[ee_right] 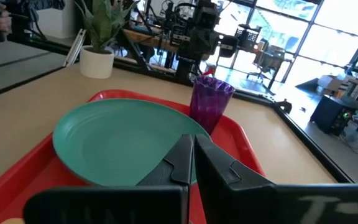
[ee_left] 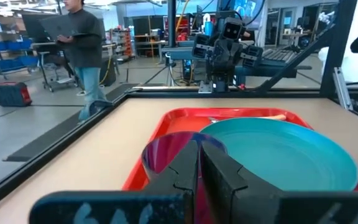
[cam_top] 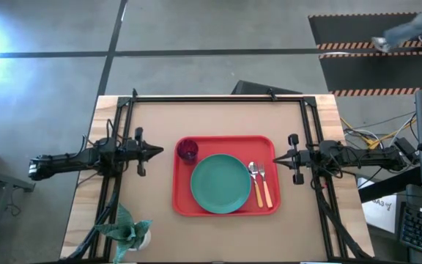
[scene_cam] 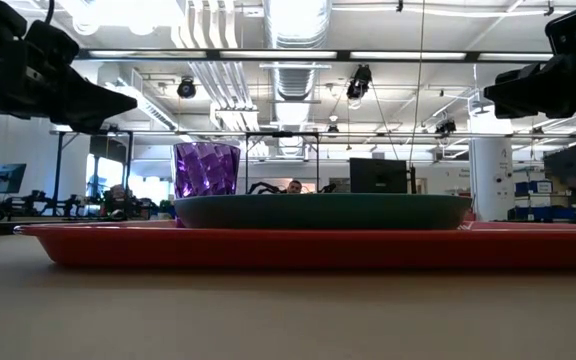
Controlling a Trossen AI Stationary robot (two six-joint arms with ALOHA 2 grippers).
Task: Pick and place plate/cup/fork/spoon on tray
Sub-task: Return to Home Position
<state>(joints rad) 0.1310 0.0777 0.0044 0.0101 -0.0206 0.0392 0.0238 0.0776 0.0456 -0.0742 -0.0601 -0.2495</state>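
Sitting in tray (cam_top: 182, 199): plate (cam_top: 220, 183), cup (cam_top: 187, 149), cutlery (cam_top: 258, 194); left gripper (cam_top: 160, 152), right gripper (cam_top: 277, 158) both together

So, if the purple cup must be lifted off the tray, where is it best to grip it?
Probably its upper wall, pinched across the rim from above. The cup stands upright, mouth open, in a corner of the tray. The plate sits close beside it, so a low side approach looks crowded.
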